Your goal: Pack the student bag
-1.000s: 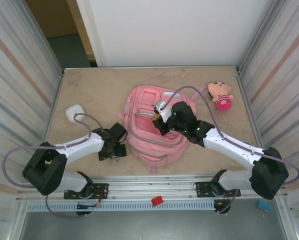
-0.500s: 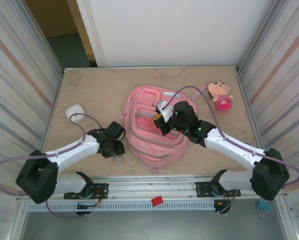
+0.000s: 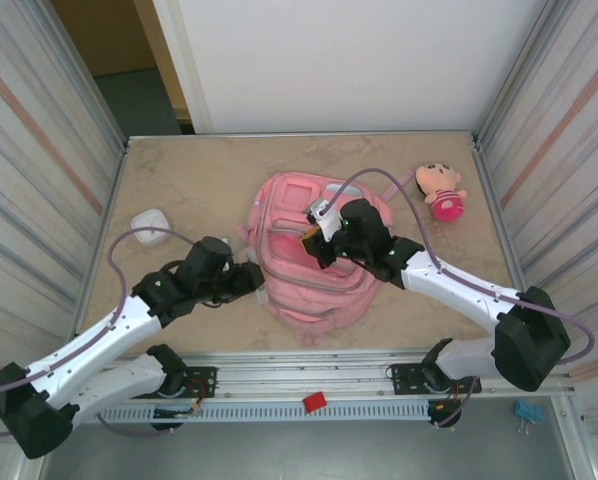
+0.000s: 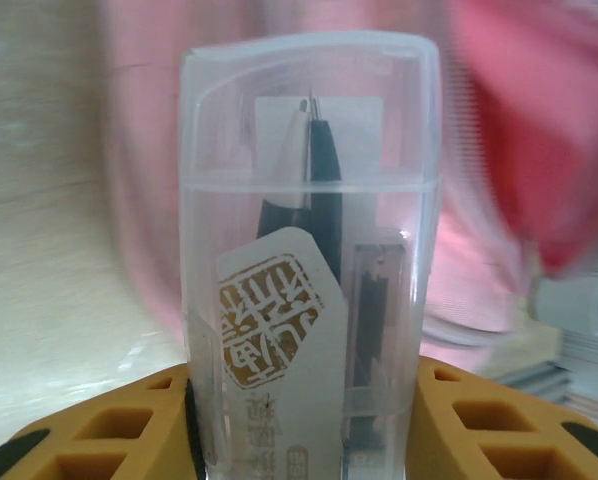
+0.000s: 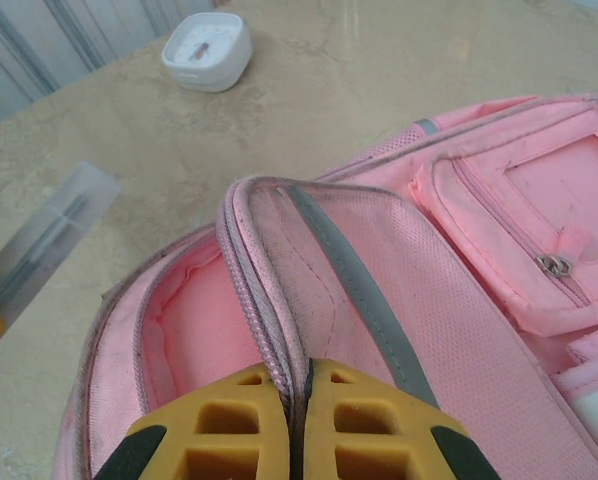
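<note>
Label (image 4: 274,320) on case (image 4: 309,180): gold seal script, unreadable | left tool (image 4: 299,410) grips case | right tool (image 5: 297,405) clamps student bag (image 5: 539,200)

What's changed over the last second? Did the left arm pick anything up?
The left gripper closed on the clear pen case that lay on the table beside the student bag, then carried it right, toward the bag's open side. Unchanged: the right gripper stays pinched on the bag's opened flap. The doll and white round box have not moved.
</note>
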Available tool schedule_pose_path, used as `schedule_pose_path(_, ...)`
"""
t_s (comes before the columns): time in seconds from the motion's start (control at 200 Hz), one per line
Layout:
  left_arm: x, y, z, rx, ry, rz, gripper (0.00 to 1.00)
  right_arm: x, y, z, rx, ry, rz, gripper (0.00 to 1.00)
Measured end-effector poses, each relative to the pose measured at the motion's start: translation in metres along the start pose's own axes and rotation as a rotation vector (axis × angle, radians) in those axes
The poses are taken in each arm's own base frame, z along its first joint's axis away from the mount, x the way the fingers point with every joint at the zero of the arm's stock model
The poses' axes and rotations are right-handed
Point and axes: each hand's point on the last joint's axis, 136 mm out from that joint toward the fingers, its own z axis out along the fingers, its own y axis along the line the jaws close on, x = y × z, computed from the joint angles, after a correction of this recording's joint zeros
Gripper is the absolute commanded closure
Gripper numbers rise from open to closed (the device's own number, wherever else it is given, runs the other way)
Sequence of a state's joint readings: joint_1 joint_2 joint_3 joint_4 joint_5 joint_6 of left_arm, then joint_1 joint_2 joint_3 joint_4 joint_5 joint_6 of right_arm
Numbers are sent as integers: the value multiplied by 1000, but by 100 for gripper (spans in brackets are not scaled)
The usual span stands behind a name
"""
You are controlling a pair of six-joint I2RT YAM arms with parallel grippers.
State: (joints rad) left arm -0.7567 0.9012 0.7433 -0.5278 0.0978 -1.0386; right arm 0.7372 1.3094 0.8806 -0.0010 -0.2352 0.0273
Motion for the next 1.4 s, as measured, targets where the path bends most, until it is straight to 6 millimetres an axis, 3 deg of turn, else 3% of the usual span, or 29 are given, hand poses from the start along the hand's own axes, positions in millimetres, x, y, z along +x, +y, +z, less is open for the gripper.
schedule_pose_path(0.15,-13,-41,7,107,-21,8,62,-3,1,0,-6,-5,17,100)
schedule_pose_path(0.316,-23,-56,28,136,-32,5,62,-2,2,1,-13,-3,18,100)
schedule_pose_path(0.561,-43,-49,47,113,-62,-57,61,-2,1,5,-17,3,34,100)
schedule_pose_path(0.842,-49,-40,74,95,-36,-110,40,-1,-4,5,0,7,48,100)
schedule_pose_path(1.087,-48,-47,75,124,-20,-117,43,-4,-3,8,-12,10,49,100)
schedule_pose_path(1.288,-48,-57,72,149,-13,-114,40,-6,-3,9,-14,7,48,100)
schedule_pose_path(1.403,-48,-56,71,147,-12,-116,45,-6,-2,9,-14,7,48,100)
